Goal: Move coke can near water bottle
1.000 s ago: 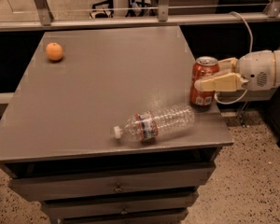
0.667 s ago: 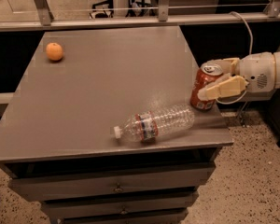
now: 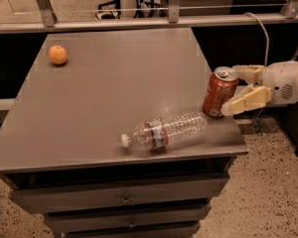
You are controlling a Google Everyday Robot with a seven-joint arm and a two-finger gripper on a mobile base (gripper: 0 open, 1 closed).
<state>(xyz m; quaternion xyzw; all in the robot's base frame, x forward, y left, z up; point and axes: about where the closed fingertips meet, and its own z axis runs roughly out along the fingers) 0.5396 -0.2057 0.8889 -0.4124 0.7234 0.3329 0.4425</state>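
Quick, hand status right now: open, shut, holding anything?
Hand: open at the right edge of the grey table, fingers either side of the upright red-orange metal coke can, apparently not clamping it.

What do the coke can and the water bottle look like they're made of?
The coke can: likely painted metal, glossy red-orange with a bare silver top. The water bottle: clear ribbed plastic, see-through, white cap. The hand is at the can's right side.

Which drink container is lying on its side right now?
The water bottle, flat on the table, cap pointing left. The coke can stands roughly upright by the bottle's base, with the hand at its right side.
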